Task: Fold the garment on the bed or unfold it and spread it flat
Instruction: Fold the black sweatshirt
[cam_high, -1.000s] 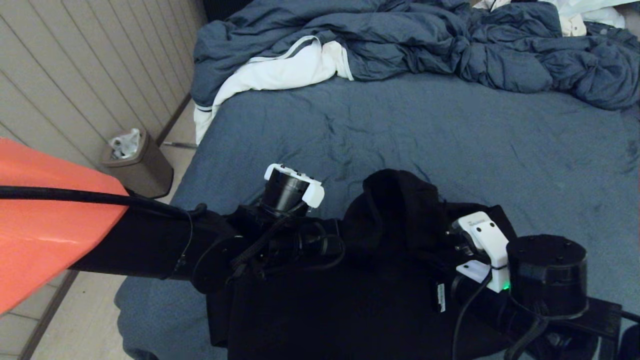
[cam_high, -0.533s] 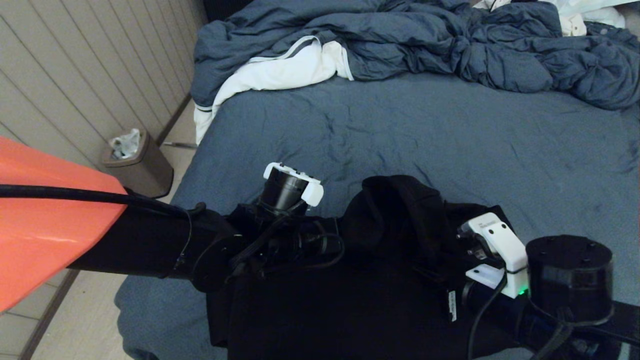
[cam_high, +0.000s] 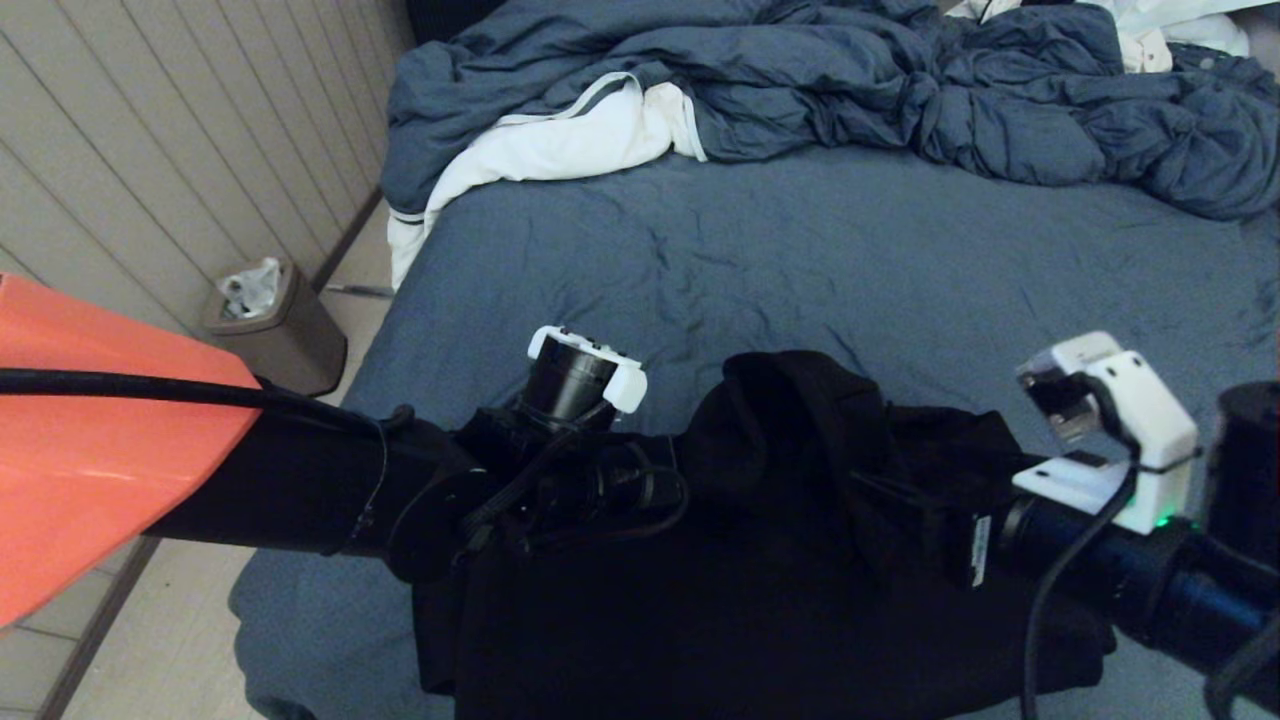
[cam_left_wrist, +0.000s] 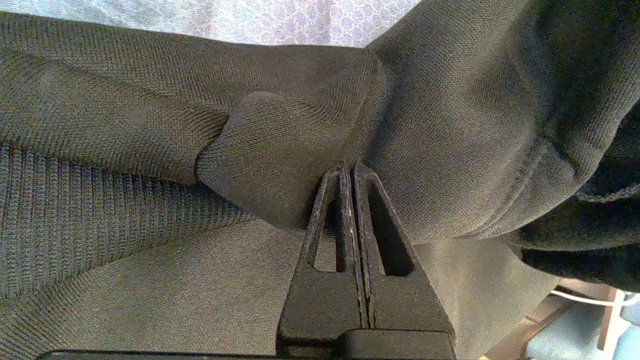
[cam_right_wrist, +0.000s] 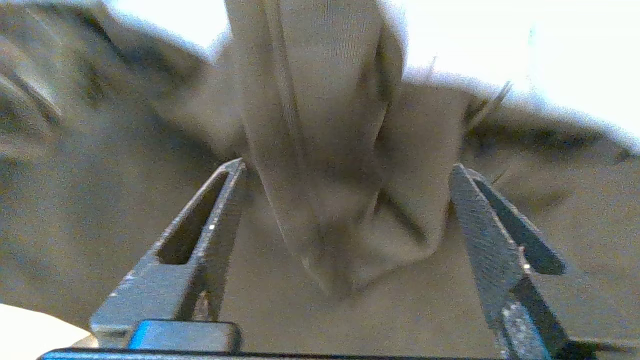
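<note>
The black hoodie (cam_high: 780, 580) lies bunched at the near edge of the bed (cam_high: 850, 260), its hood humped up in the middle. My left arm reaches in from the left, and its fingers are lost against the black cloth in the head view. In the left wrist view, the left gripper (cam_left_wrist: 348, 167) is shut, its tips pinched into a fold of the hoodie (cam_left_wrist: 280, 150). My right arm (cam_high: 1100, 450) stands over the hoodie's right side. The right gripper (cam_right_wrist: 346, 165) is open wide, and a loose fold of the hoodie (cam_right_wrist: 325, 125) hangs between its fingers without being gripped.
A rumpled blue-grey duvet (cam_high: 900, 90) and a white cloth with grey stripes (cam_high: 560, 140) lie at the head of the bed. A brown waste bin (cam_high: 280, 330) stands on the floor by the panelled wall, to the left. Bare sheet lies between the hoodie and the duvet.
My right arm has pulled away to the right and risen, and the hoodie's right side has sagged a little. The left arm has stayed where it was.
</note>
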